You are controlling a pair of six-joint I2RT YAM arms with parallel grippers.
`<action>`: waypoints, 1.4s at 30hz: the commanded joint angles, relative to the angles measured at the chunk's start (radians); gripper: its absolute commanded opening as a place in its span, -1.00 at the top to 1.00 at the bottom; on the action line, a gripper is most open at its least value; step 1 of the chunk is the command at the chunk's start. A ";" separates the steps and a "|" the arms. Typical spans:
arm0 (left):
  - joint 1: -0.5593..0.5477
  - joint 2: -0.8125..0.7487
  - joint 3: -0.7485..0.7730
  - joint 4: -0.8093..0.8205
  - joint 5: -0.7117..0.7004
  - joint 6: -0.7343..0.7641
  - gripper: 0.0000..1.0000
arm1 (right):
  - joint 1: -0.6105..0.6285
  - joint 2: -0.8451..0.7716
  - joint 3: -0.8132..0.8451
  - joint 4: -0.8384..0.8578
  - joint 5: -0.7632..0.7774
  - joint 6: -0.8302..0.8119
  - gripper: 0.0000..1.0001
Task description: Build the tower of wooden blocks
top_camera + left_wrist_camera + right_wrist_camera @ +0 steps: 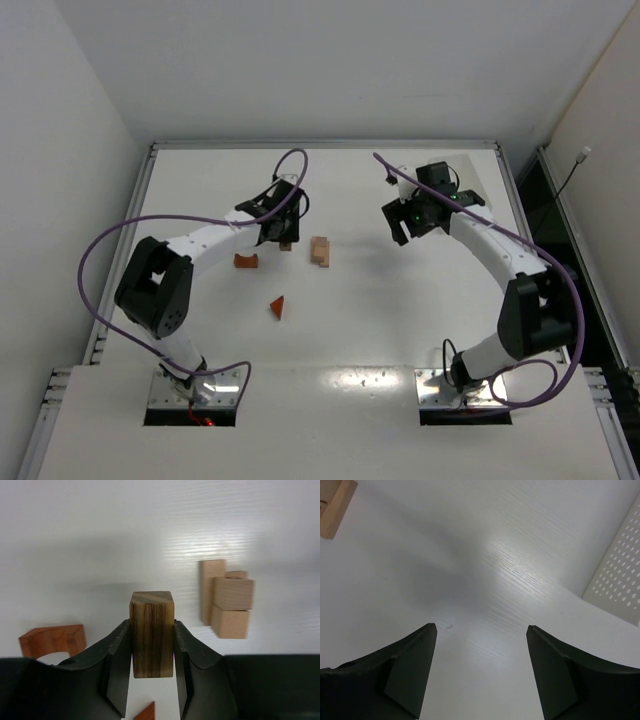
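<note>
Facing bare table ahead, the left gripper clamps a dark block, long axis along its fingers; the wood block tower sits just right, bars pointing away. The right gripper gapes, holding nothing.

One eye up high, two riding your wrists.

Your top camera sits above and behind the arm bases, looking steeply down on the whole table. Your left wrist camera is low and close, facing out past the left gripper across the tabletop, and it shares the pale block stack with the top view. Your right wrist camera, behind the right gripper, looks down at the tabletop and catches a pale wood corner at upper left.
</note>
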 commanded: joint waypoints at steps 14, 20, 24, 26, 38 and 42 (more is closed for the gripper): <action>-0.144 0.151 0.222 -0.071 -0.081 -0.068 1.00 | 0.004 -0.019 0.021 0.017 0.017 0.001 -0.39; -0.154 0.187 0.242 -0.071 -0.070 -0.068 1.00 | 0.004 -0.010 0.021 0.017 0.017 0.001 -0.39; -0.174 0.187 0.242 -0.071 -0.070 -0.068 1.00 | 0.004 -0.001 0.030 0.008 0.017 0.001 -0.39; -0.174 0.176 0.242 -0.071 -0.070 -0.068 1.00 | 0.004 -0.001 0.030 0.008 0.017 0.001 -0.39; -0.193 0.174 0.242 -0.071 -0.050 -0.077 1.00 | 0.004 -0.001 0.030 0.008 0.017 0.001 -0.39; -0.193 0.185 0.261 -0.071 -0.032 -0.077 1.00 | 0.004 -0.001 0.030 0.008 0.017 0.001 -0.39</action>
